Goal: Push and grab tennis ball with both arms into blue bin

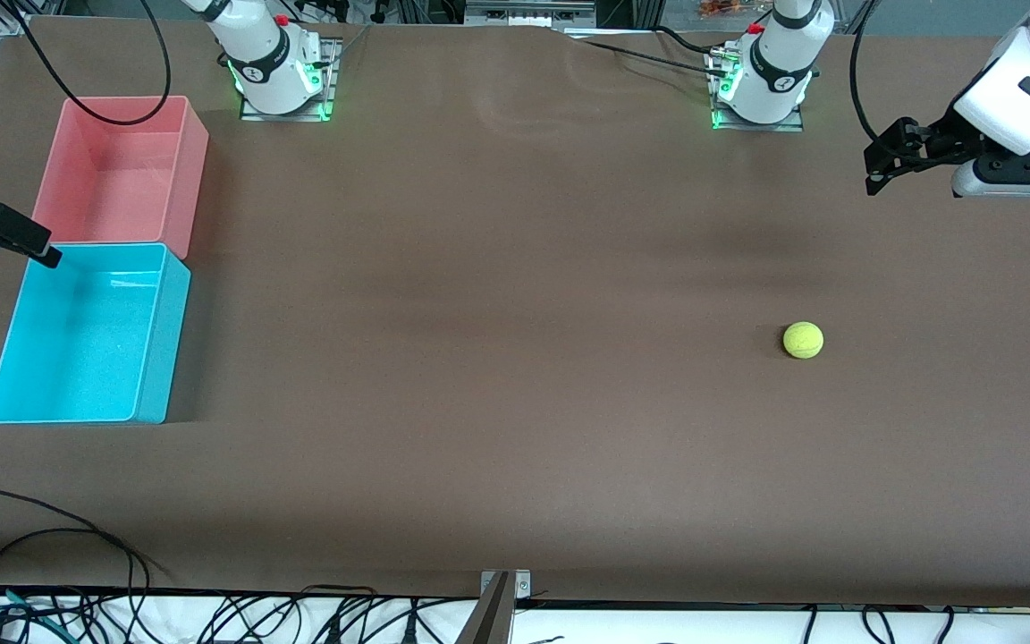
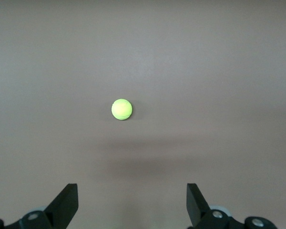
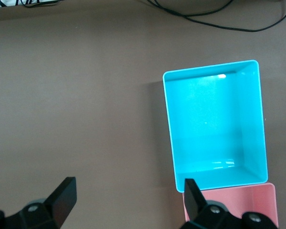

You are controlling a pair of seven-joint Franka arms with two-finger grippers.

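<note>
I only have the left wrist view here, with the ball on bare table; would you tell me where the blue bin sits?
Observer: The blue bin sits at the right arm's end of the table, far from the tennis ball.
Operator: Is anything in it?
Observer: No, only its speckled floor shows.
Operator: Thanks. Where is the right gripper?
Observer: The right gripper hangs open by the bin's edge nearest the pink bin; the left gripper is open too, high above the table.

Yellow-green ball [image 1: 803, 340] — cyan bin [image 1: 153, 358] (speckled floor).
</note>
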